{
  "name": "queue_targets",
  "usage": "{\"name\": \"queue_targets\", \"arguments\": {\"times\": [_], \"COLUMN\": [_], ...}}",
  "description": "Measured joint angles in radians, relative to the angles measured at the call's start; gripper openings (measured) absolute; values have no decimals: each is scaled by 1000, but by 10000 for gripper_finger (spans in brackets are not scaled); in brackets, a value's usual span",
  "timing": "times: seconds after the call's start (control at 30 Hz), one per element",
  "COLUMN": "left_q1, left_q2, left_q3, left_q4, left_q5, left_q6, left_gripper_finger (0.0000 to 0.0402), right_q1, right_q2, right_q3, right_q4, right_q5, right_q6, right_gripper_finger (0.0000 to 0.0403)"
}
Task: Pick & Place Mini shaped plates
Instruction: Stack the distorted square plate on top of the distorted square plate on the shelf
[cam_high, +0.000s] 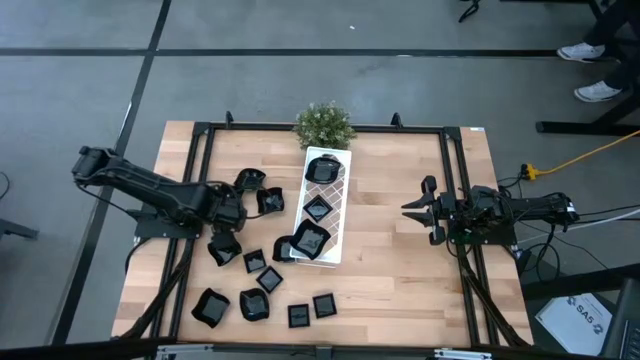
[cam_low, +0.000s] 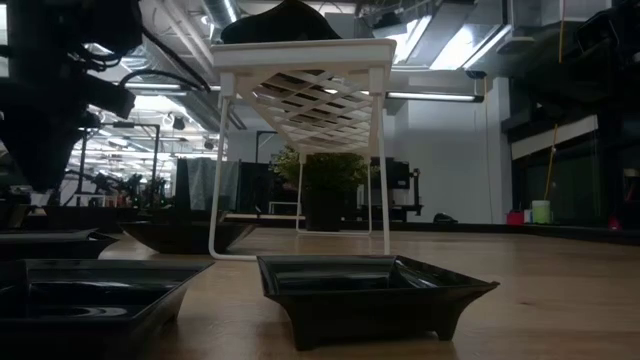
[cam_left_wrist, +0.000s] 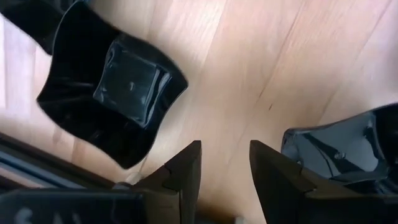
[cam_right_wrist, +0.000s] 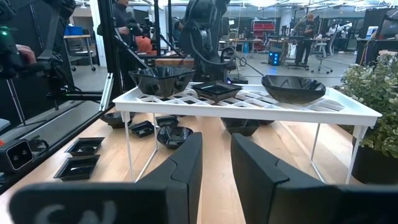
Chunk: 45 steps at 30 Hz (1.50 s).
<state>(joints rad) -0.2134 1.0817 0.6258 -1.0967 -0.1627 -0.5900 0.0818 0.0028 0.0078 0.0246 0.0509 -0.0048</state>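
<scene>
Low view: my left arm is a dark silhouette, tray top cut off | white lattice tray (cam_high: 327, 205) carries three glossy black mini plates (cam_high: 322, 169) | ten more on the wood table (cam_high: 400, 250) | left gripper (cam_left_wrist: 225, 163) narrowly parted, empty | right gripper (cam_right_wrist: 216, 152) parted, empty.

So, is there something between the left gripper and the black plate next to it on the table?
Nothing visible. The left gripper hangs open over bare wood, and the wavy-edged plate lies just beside its fingers with only tabletop between them. Another plate sits on the other side, also clear of the gap.
</scene>
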Motion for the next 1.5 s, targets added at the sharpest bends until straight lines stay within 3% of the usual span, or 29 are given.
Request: {"name": "queue_targets", "arguments": {"times": [0.2, 0.43, 0.83, 1.5], "left_q1": [0, 0, 0, 0], "left_q2": [7, 7, 73, 137], "left_q3": [0, -1, -63, -63], "left_q4": [47, 47, 45, 83], "left_q5": [-2, -91, -156, -248], "left_q6": [32, 45, -109, -106], "left_gripper_finger": [127, 125, 122, 105], "right_q1": [0, 0, 0, 0], "right_q2": [0, 0, 0, 0], "right_q3": [0, 0, 0, 0], "right_q4": [0, 0, 0, 0], "right_q5": [0, 0, 0, 0], "right_q6": [0, 0, 0, 0], "right_gripper_finger": [85, 85, 85, 85]}}
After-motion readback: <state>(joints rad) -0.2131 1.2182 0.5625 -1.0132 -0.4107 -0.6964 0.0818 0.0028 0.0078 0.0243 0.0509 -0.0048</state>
